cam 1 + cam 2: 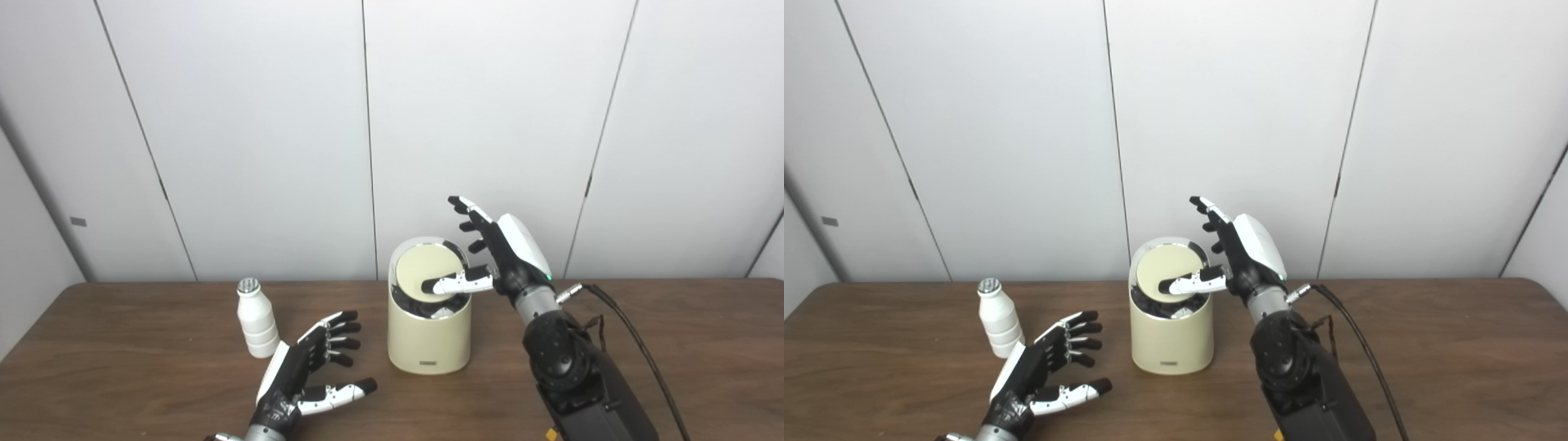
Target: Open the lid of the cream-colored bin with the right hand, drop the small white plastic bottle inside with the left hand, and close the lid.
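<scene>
Two hands, both spread and empty. Small white ribbed plastic bottle [257, 320]: upright on the brown wooden surface [122, 367], just far-left of the left hand [306, 373]. Right hand [496, 254]: thumb on the tilted lid [422, 266] of the cream-coloured cylindrical bin [429, 337].

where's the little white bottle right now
The bottle stands upright on the table's left side, just beyond the open left hand, left of the bin.

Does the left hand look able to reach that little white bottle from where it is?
Probably yes. The left hand is open, holding nothing, just right of the bottle, which stands upright on the table. Nothing lies between them; the bin is on the hand's other side.
</scene>
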Robot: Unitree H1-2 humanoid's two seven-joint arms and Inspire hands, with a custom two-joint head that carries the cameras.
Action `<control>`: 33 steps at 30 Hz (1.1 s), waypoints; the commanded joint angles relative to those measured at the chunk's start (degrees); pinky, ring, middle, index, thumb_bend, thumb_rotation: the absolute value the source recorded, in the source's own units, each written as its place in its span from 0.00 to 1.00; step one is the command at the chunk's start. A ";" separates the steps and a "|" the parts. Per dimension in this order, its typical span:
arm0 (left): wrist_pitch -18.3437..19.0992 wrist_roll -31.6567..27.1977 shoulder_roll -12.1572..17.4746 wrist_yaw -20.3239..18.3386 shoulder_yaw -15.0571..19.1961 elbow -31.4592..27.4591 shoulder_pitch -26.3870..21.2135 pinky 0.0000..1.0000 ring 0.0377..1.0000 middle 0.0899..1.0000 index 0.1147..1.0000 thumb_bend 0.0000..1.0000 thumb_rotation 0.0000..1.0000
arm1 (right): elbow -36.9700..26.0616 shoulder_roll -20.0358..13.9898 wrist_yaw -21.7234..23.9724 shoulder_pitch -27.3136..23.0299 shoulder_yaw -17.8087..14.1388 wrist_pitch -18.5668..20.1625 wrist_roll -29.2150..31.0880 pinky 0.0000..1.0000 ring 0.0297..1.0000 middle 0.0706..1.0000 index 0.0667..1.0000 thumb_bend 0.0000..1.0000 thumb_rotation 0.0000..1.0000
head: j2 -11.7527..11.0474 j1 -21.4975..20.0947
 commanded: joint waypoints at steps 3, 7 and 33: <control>-1.50 -0.75 -0.04 0.18 0.04 -2.31 -1.77 0.62 0.71 0.78 0.83 0.77 0.11 | -1.67 -0.61 0.26 -2.41 0.24 -1.78 -0.02 0.65 0.82 0.89 0.89 0.88 0.14 | 0.14 0.12; -1.44 -0.66 -0.03 0.17 0.00 -2.47 -1.68 0.62 0.71 0.78 0.83 0.76 0.10 | -1.51 -0.63 0.12 -2.30 0.12 -1.92 0.01 0.66 0.83 0.89 0.89 0.88 0.12 | 0.19 0.17; -0.45 -0.37 -0.20 0.19 -0.31 -4.20 -0.92 0.60 0.71 0.78 0.82 0.75 0.10 | 1.89 -2.46 2.58 -5.17 4.82 1.51 -4.60 0.65 0.83 0.89 0.88 0.85 0.09 | 1.16 0.43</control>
